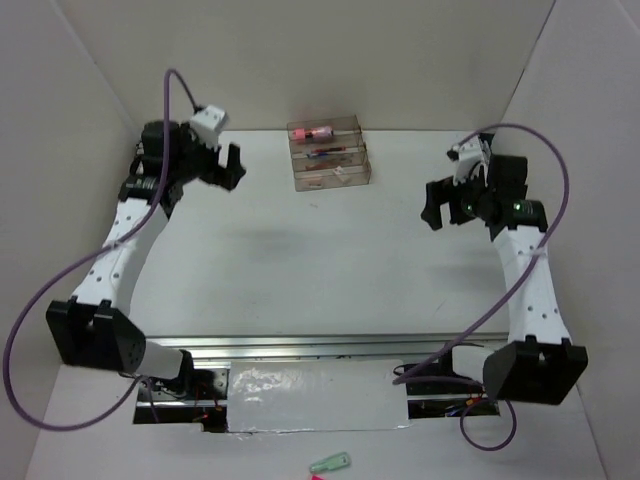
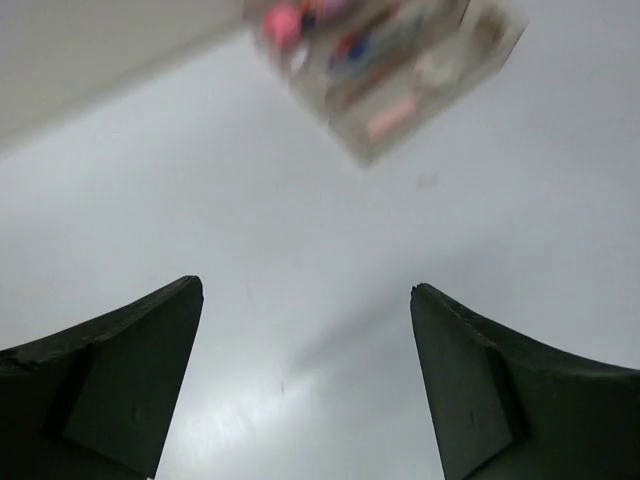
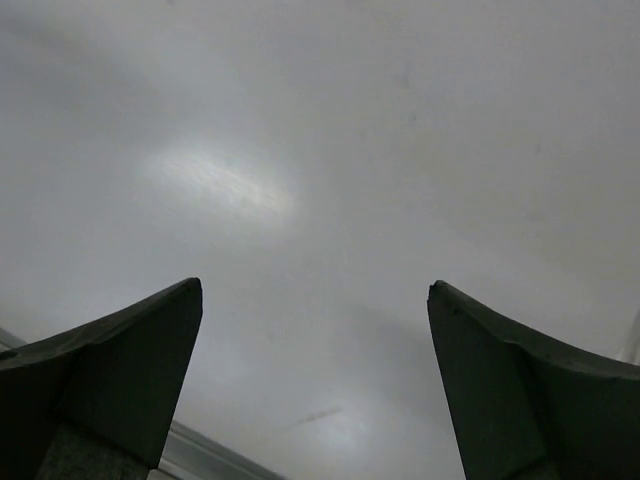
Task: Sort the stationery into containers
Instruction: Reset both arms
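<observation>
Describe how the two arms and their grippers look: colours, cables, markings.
Both the left arm and right arm have white links speckled with small dark dots, black joints and bases. A purple cable loops along each. The left gripper and right gripper have black, wedge-shaped fingers. A green light glows near the right wrist.

Blurred organiser, cropped at top
</observation>
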### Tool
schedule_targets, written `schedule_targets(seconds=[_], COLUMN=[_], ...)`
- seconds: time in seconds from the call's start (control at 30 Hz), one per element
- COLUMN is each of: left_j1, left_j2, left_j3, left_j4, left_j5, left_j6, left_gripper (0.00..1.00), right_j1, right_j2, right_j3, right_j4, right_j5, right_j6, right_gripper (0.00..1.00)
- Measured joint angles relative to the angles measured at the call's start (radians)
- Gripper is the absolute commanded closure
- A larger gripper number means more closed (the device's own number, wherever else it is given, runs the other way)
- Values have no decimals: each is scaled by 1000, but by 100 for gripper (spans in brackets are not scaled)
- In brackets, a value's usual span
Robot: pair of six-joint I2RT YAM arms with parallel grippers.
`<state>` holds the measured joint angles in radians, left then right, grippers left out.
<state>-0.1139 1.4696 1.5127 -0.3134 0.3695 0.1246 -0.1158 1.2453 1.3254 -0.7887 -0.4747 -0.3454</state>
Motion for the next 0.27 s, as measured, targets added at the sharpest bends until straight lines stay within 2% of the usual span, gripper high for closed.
schedule_targets(seconds=[0.13, 0.27], left_j1=[50, 67], left_j2=[-173, -310], left_j3=[-401, -650], left_j4=[-51, -119], left_j5=[-144, -248], left_j6=[-21, -24], left_gripper=[1, 1], right_j1=[0, 0], right_j2=[-177, -331], right_j3=[-310, -537], right_j4=[51, 77], right_j5=[151, 243], right_j6=[-44, -78], right_gripper=[0, 0])
